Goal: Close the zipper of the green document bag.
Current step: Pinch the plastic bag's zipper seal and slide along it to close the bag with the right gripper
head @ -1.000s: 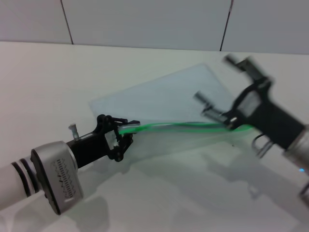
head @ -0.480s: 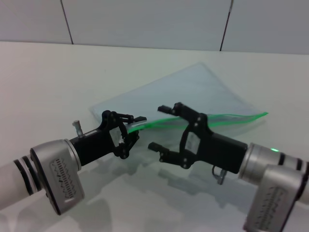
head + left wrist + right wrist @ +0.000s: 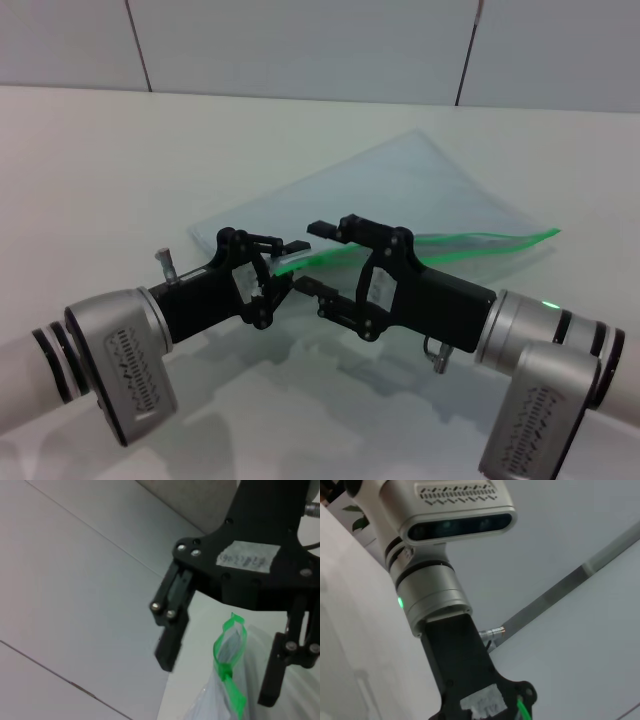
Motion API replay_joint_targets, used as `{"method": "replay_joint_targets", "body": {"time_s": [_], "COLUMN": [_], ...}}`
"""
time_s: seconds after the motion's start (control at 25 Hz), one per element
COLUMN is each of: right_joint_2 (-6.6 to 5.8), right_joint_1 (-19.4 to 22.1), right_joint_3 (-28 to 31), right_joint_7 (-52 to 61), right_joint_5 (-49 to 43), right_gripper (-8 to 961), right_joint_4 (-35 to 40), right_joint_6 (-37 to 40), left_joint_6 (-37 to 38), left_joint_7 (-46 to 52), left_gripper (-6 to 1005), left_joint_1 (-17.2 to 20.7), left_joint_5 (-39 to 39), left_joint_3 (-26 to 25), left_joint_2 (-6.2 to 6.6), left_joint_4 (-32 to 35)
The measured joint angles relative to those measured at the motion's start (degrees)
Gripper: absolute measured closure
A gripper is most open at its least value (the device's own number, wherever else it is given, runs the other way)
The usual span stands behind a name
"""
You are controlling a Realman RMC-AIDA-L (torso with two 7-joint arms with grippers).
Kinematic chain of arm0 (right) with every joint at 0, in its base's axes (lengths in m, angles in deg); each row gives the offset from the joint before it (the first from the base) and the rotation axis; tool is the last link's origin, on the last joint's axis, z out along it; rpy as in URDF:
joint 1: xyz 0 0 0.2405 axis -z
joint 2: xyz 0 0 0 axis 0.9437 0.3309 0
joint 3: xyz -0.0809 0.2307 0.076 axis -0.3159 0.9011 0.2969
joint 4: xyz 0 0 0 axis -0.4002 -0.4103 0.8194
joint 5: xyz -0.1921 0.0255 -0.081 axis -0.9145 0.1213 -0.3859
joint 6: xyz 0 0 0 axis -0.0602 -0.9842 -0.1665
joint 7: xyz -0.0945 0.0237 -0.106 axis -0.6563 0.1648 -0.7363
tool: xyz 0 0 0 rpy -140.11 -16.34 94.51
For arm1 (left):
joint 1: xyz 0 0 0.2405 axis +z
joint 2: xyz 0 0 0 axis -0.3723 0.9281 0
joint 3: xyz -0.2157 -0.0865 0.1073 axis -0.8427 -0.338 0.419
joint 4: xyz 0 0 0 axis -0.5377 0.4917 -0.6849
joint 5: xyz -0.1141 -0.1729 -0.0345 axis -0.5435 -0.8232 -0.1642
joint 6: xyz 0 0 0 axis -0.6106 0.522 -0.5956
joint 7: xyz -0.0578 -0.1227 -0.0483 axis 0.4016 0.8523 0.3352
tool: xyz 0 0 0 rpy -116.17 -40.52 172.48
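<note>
The zipper [image 3: 440, 244] runs as a thin bright green strip along the near long edge of the bag [image 3: 400, 195], which lies flat on the white counter [image 3: 90, 160], its far corner pointing away from me. The strip's right end reaches the bag's right corner; its left end is lifted off the counter between my two end effectors. I cannot pick out the slider in any view.

My left end effector [image 3: 268, 268] is closed on the left end of the strip, pinching the pale corner tab. The left wrist view shows the green edge forming a small loop [image 3: 231, 645] toward the strip's right end, so the plastic is thin, soft and light, and I judge it will buckle rather than push. It looks slick too, so a shallow pinch may slip.

My right end effector [image 3: 318, 258] sits just right of the left one, its fingers [image 3: 322, 228] spread wide with the strip passing between them, not touching as far as I can tell.

I judge the sensible grip is on the slider itself, or squarely across the strip, while the left keeps the end taut. Pulling hard risks dragging the whole bag, since nothing else pins it.
</note>
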Motion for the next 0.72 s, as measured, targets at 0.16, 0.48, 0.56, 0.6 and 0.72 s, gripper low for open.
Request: {"method": "replay_joint_targets", "body": {"time_s": [0.16,0.48,0.56,0.6,0.72], "right_joint_2": [0.0,0.0,0.0,0.0,0.0], "right_joint_1": [-0.09,-0.09,-0.11,-0.13,-0.16], "right_joint_3": [0.1,0.12,0.12,0.12,0.12], "right_joint_7": [-1.91,-3.01,-3.3,-3.59,-4.32], "right_joint_5": [-0.03,-0.07,-0.07,-0.07,-0.07], "right_gripper": [329,654,671,680,707], "right_joint_4": [-0.39,-0.65,-0.66,-0.67,-0.7], "right_joint_6": [-1.32,-2.0,-2.28,-2.33,-2.42], "left_joint_6": [0.0,-0.01,-0.01,-0.01,-0.01], "left_joint_7": [0.02,0.1,0.14,0.15,0.11], "left_gripper": [941,941,941,941,941], "left_joint_1": [0.06,0.08,0.09,0.09,0.09], "left_joint_5": [0.02,0.1,0.11,0.11,0.11], "left_joint_3": [0.0,0.08,0.08,0.09,0.09], "left_joint_2": [0.0,0.0,0.0,0.0,0.0], "left_joint_4": [0.0,0.0,0.0,0.0,-0.01]}}
